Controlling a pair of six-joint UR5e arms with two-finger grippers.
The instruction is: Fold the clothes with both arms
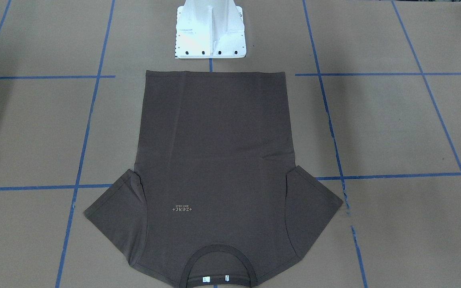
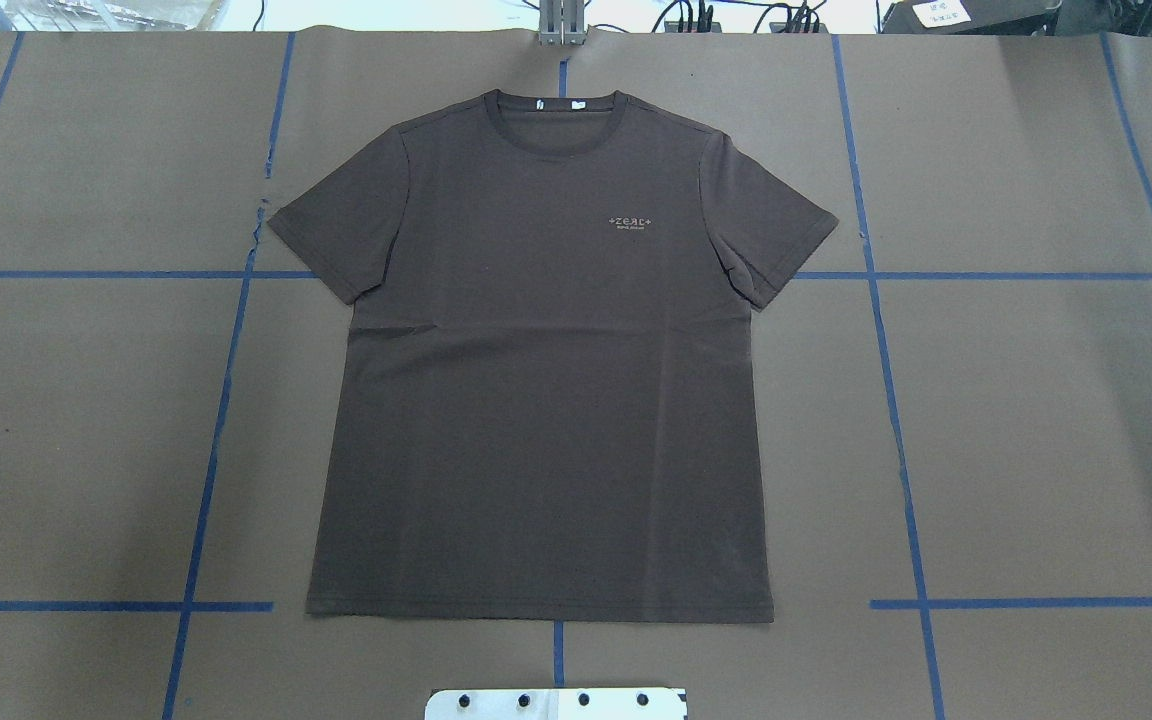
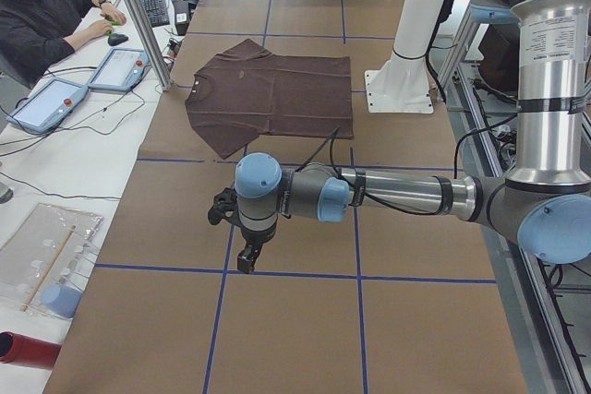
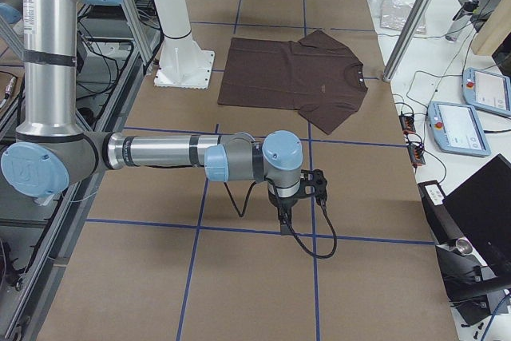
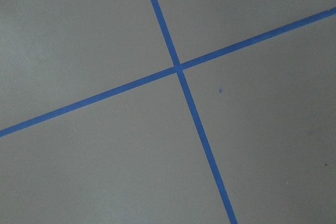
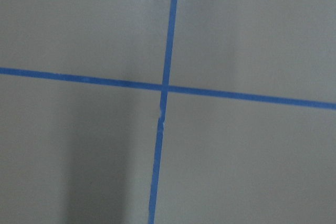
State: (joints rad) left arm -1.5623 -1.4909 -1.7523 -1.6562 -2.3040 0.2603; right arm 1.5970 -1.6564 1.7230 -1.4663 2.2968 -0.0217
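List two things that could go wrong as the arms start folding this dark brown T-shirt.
1. The dark brown short-sleeved T-shirt lies flat on the brown paper table cover; a grasp may pinch one layer only, or snag paper.
2. Its sleeve shows a crease at the armpit, which a fold could trap.

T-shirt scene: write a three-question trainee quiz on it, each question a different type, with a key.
1. True or false: the T-shirt lies flat and unfolded on the table, print side up.
2. Relative to the white base, the collar points: A) toward it, B) away from it, C) to the robot's left.
3. Short answer: is the left arm or the right arm touching the T-shirt?

Key: 1 true; 2 B; 3 neither, both are off to the sides of it.
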